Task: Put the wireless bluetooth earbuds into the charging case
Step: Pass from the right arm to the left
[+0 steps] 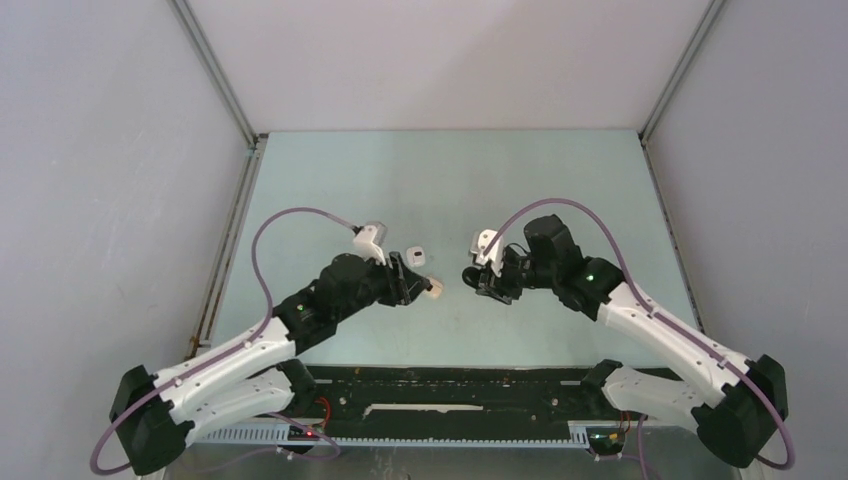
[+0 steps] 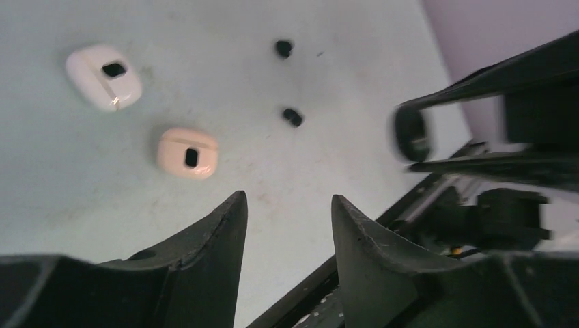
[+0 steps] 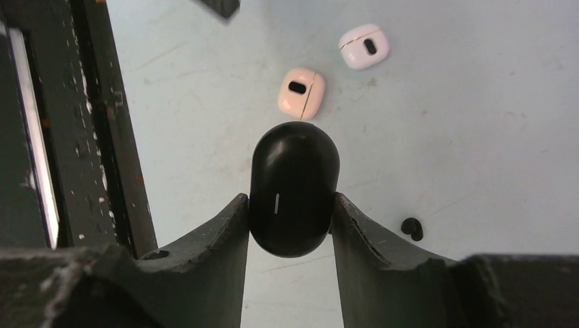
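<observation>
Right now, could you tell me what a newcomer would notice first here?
The glossy black oval case, clamped in the right gripper over the table. Beyond lie a peach rounded case and a white rounded case, with two tiny black earbuds ahead of the open, empty left gripper.

Pale green table [image 1: 450,190], grey walls [image 1: 100,150] on three sides. White closed case [image 2: 104,76] and pink closed case [image 2: 188,153] lie near each other, not touching. Black rail [image 1: 450,378] along the near edge.

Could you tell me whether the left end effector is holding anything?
No, the left end effector stands open, with only bare table showing between its fingers.
</observation>
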